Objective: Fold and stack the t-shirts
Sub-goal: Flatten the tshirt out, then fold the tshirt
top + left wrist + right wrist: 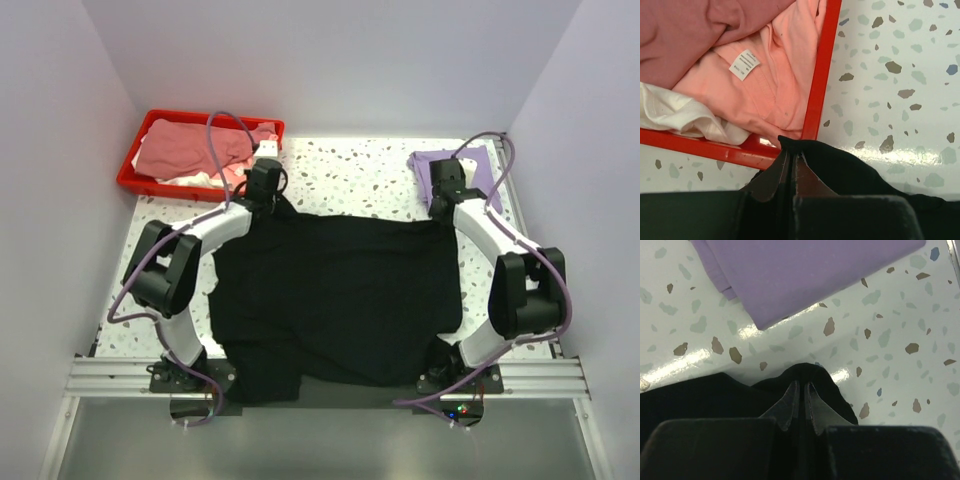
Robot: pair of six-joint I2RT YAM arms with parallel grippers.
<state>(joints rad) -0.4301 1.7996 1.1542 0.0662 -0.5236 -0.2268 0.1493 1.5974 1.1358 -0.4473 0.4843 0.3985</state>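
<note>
A black shirt [340,300] lies spread across the middle of a speckled table [350,180], and two robot arms reach over it from the near edge. The shirt's near hem hangs off the table edge between the arm bases.

At the shirt's far left corner, the left claw [792,150] is pinched closed on a fold of the black cloth. At the far right corner, the right claw [801,385] is pinched closed on the cloth in the same way.

Just beyond the black shirt's far left corner sits a red bin [822,75]. It holds a dusty pink shirt [185,150], a paler pink one and a white shirt [675,112], all loosely heaped. Just beyond the far right corner lies a purple shirt [815,270], already folded flat.

The step in hand looks like straightening the black shirt or starting its first fold. To do it well, both claws should probably move together at the same height and pace, so that the far edge is taut and level. The left corner is almost touching the bin rim, so it could snag there. The right corner should stay off the purple shirt, or it may drag that fold open.
</note>
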